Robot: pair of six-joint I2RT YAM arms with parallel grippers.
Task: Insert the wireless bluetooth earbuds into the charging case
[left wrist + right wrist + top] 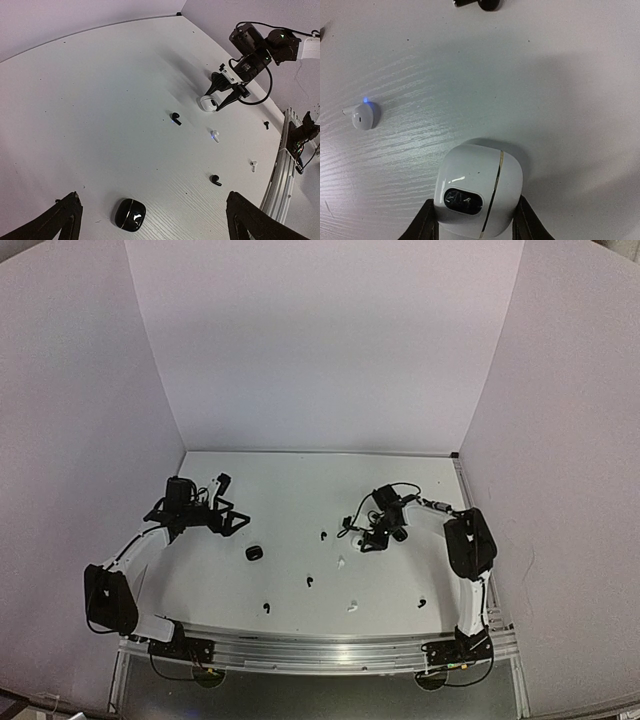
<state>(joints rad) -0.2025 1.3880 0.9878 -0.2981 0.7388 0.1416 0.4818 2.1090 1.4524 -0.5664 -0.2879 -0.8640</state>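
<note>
A closed white charging case (477, 197) lies on the table between my right gripper's (475, 222) dark fingers (426, 226), which press on both of its sides. In the left wrist view the same case (208, 103) sits in the right gripper (224, 100). A white earbud (362, 116) with a blue light lies just left of it, and a black earbud (480, 4) lies farther off. My left gripper (153, 202) hangs wide open above a closed black case (130, 214) and holds nothing. Several earbuds lie loose: black (175, 118), white (215, 135), white (253, 164), black (215, 180).
White walls close the table (300, 490) at the back and on both sides. A metal rail (320, 652) runs along the near edge. From above, the black case (254, 553) lies left of centre, and more black earbuds (266, 607) lie toward the front.
</note>
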